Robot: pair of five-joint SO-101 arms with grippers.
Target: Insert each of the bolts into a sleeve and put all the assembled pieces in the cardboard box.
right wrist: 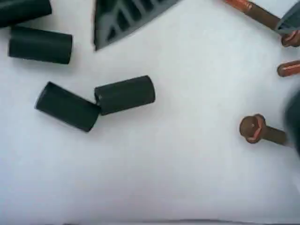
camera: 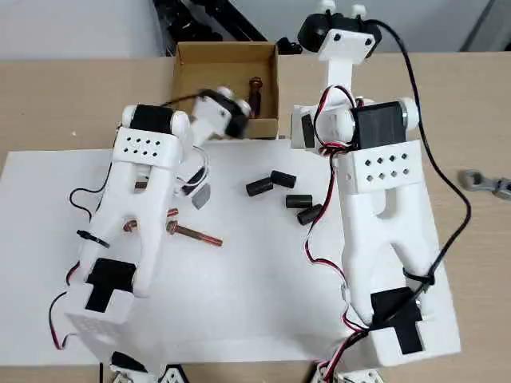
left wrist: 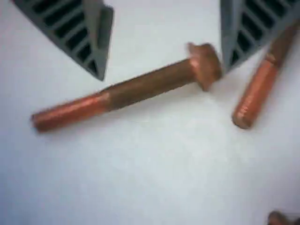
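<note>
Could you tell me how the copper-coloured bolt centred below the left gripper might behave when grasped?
The copper-coloured flanged metal bolt looks rigid, unlikely to bend. On the white sheet its round shank may roll, probably curving around the wider flange.

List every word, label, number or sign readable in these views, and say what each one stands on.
No text can be read.
The cardboard box, the copper-coloured bolts, the black sleeves and the white sheet show no print.
If the wrench lying on the bare table carries any marking, it is too small to tell.
</note>
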